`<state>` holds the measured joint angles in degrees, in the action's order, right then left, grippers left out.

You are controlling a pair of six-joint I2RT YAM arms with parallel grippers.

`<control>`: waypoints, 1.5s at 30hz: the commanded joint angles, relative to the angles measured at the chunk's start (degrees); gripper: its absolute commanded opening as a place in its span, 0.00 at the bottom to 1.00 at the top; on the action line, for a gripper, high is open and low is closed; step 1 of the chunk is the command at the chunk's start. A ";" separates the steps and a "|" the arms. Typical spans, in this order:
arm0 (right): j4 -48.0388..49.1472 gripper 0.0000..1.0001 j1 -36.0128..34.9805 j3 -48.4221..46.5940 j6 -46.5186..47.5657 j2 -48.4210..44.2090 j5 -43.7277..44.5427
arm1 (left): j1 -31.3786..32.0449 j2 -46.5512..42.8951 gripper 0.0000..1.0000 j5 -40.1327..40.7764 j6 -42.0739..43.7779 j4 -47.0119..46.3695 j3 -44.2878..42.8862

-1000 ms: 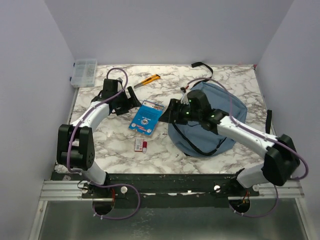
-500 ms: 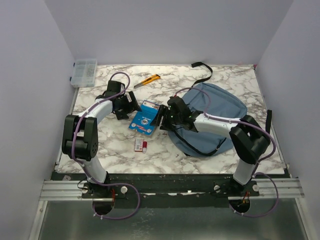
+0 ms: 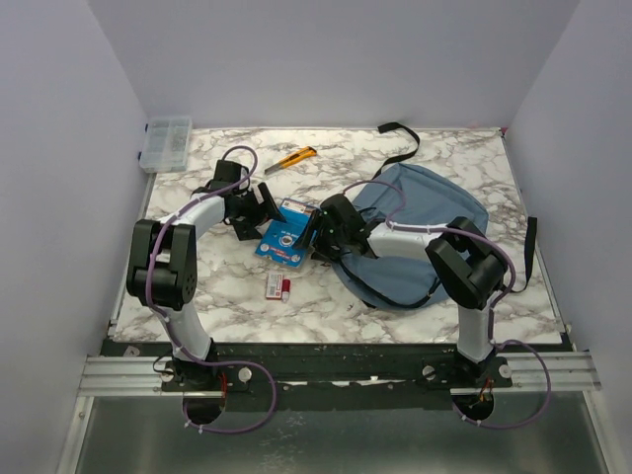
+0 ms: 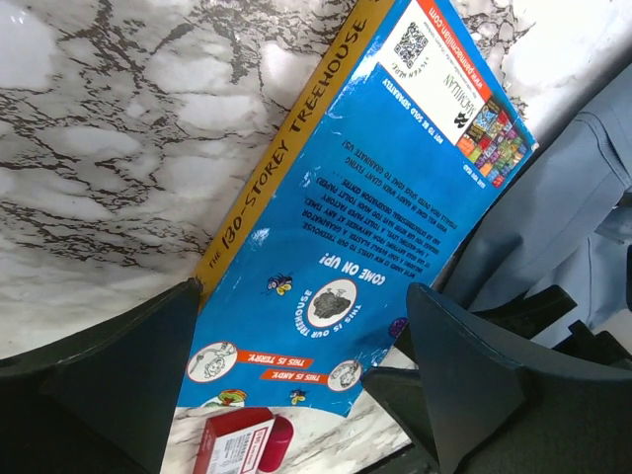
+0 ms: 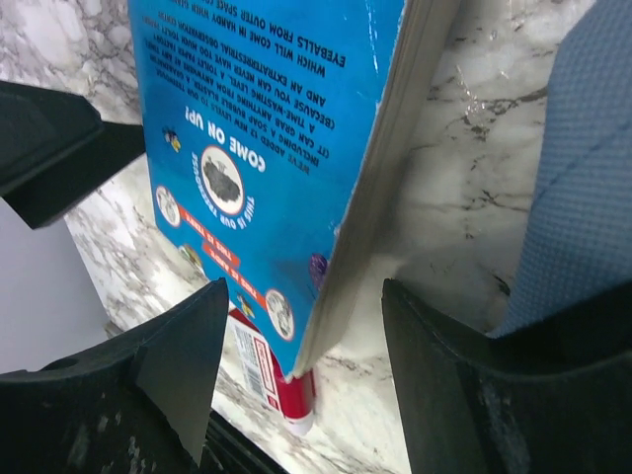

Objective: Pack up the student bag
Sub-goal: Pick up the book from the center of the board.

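Left jaws, right jaws apart at opposite edges of blue book on counter, beside student bag.

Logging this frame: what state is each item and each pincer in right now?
student bag, lying flat on the table, opening not discernible.
blue book, closed, back cover up, outside the bag.
left pincer, open, straddling the book.
right pincer, open, astride the book's page edge.
red box, lying by the book's corner.
organizer case, lid appears shut.
utility knife, blade too small to tell.
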<state>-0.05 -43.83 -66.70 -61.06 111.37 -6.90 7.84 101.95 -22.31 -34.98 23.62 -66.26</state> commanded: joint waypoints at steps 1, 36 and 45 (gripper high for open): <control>1.02 0.67 -0.10 -1.83 -1.45 3.12 3.11 | -0.45 1.32 0.87 -6.06 -3.77 -0.59 0.07; 19.32 0.01 0.99 7.50 -9.42 -5.70 -1.91 | 1.98 -6.05 0.85 -3.65 -3.31 -1.77 2.84; 27.47 0.01 4.81 8.08 -11.27 -8.09 -12.06 | 5.34 -21.83 0.85 13.53 7.59 1.22 2.42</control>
<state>16.32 -41.30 -59.05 -69.93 107.46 -12.36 11.97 88.25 -17.89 -33.80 23.66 -63.20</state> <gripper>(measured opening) 0.046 0.855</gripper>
